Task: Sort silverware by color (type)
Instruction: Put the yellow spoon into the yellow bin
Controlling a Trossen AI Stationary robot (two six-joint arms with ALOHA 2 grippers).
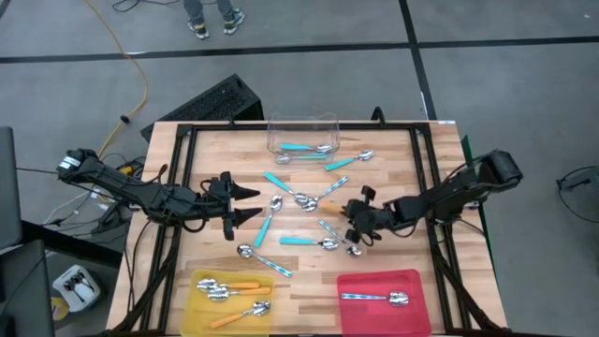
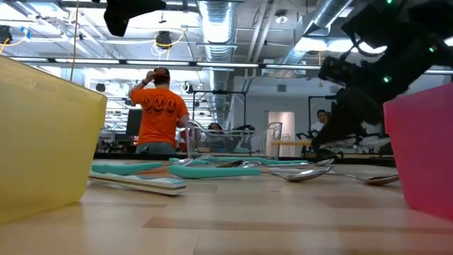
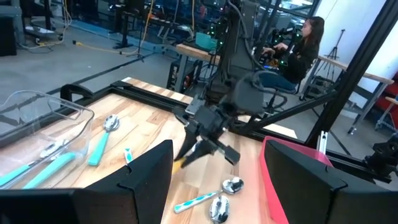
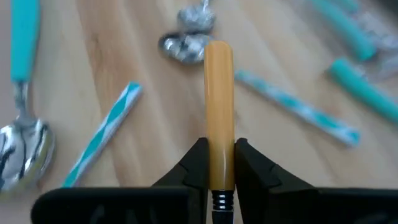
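Several spoons lie scattered on the wooden table (image 1: 187, 168): teal-handled ones (image 1: 301, 241) and ones with teal-and-white patterned handles rest flat on the boards. My right gripper (image 1: 354, 217) is over the table's middle right and is shut on an orange-handled spoon (image 1: 329, 203). My left gripper (image 1: 248, 204) hovers open at the middle left, facing the pile and touching nothing. The yellow tray (image 1: 198, 281) holds orange-handled spoons. A spoon with a teal-and-white patterned handle lies in the red tray (image 1: 412, 281), and two teal ones in the clear tub (image 1: 301, 122). My right gripper pinches the spoon's orange handle (image 4: 219, 134) between its two fingers, near the end where the metal neck (image 4: 219, 200) begins. The handle runs along the fingers and sticks straight out past them, its free end (image 4: 219, 50) pointing away. The handle stands above the loose spoons.
A black frame rail (image 1: 281, 125) runs round the table. The yellow and red trays sit at the near edge, the clear tub at the far edge. A seated person (image 3: 305, 46) and a standing person in orange (image 2: 159, 113) are in the room beyond.
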